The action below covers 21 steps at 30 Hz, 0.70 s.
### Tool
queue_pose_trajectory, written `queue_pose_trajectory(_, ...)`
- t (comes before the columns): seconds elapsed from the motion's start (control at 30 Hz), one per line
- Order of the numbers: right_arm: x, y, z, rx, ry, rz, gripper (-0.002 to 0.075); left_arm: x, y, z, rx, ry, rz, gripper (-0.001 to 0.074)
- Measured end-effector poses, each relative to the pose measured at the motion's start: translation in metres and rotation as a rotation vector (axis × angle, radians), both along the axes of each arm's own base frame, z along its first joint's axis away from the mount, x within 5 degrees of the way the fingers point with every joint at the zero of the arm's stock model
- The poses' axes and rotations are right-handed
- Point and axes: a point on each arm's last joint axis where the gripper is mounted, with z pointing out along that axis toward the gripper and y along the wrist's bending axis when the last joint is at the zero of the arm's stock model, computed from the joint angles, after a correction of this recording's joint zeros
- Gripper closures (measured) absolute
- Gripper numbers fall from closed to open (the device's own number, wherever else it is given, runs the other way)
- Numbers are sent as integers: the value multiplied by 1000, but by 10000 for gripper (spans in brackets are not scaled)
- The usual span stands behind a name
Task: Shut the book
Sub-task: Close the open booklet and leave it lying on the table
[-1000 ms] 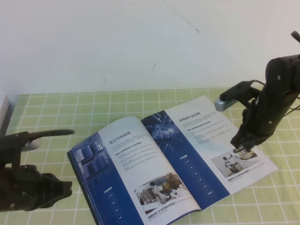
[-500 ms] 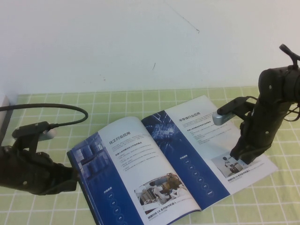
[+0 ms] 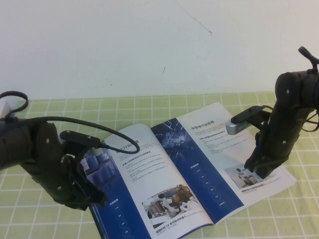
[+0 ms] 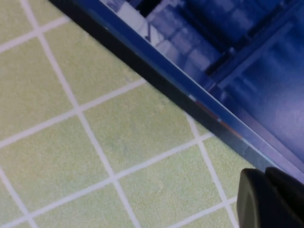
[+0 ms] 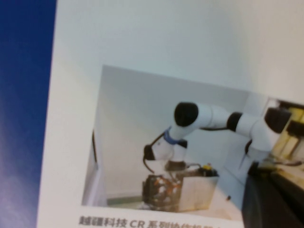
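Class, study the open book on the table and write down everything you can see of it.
The book is a thin, glossy paper brochure lying open on the green checked mat, spine running diagonally. Each page has a blue band, a white area with Chinese text and a robot photo near its lower edge. The left gripper is low at its left edge; the right gripper is down on the right page's photo.
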Motion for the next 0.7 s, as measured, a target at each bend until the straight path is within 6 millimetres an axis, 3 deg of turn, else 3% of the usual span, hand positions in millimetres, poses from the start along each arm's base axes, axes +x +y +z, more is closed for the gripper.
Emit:
queue_pose_trajectory(0.3, -1, 0, 0, 1, 12, -2, 729, 8, -8, -26, 39, 72, -11, 738)
queue_pose_trajectory(0.7, -3, 2, 0, 32, 38, -5, 729, 19, -22, -32, -6, 57, 17, 738)
